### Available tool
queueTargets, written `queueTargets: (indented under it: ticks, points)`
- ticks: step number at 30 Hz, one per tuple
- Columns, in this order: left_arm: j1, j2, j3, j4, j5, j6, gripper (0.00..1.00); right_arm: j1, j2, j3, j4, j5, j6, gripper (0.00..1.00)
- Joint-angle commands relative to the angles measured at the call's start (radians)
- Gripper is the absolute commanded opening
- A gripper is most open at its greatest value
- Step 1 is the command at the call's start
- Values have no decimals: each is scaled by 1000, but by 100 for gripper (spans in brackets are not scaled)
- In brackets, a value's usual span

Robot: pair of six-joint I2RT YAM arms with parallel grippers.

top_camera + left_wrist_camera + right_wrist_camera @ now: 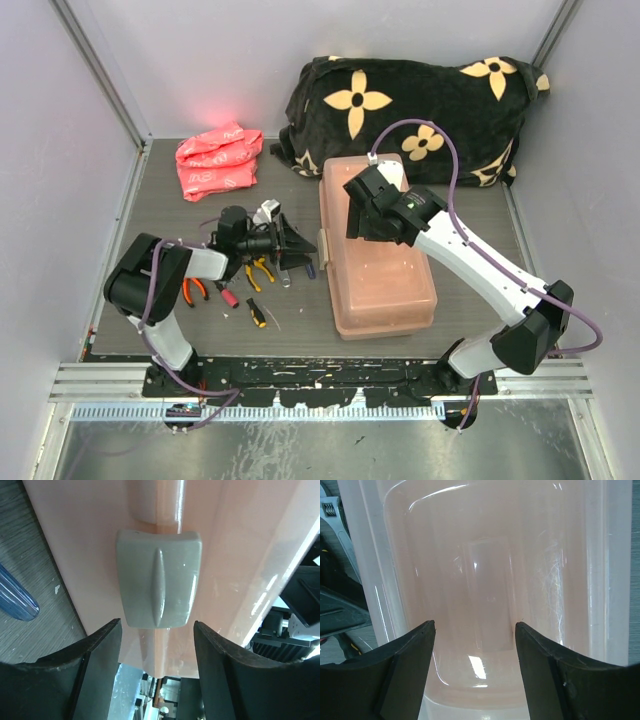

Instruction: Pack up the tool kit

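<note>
The tool kit's salmon-pink toolbox [385,270] lies closed in the middle of the table. My left gripper [300,243] is at its left side wall, open. In the left wrist view the open left gripper [157,624] faces a grey latch [159,577] on the pink wall [240,555], with the latch just beyond the fingertips and not touched. My right gripper [362,215] hovers over the lid's far end. It stands open [475,625] above the lid's shallow recess [487,595] and holds nothing. Loose hand tools lie to the left of the box: orange pliers [195,290], yellow pliers [261,270] and a yellow-handled screwdriver [256,312].
A bright pink plastic bag [218,160] lies at the back left. Black fabric with yellow flowers [420,105] is bunched behind the toolbox. A blue translucent handle [15,597] lies on the table by the box, and a grey wrench [332,515] is beside it.
</note>
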Motion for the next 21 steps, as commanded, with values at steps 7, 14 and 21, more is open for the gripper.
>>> queueTargets:
  ticks: [7,14,21]
  points:
    - [-51,87,83,127,-39,-82,59,7,49,-74,-135,-124,42,71]
    - [-49,141,84,407,-36,-277,57,8,54,-75,-139,-124,39,72]
    - [-27,153,81,625,-39,-463,56,8,64,-80,-129,-129,39,73]
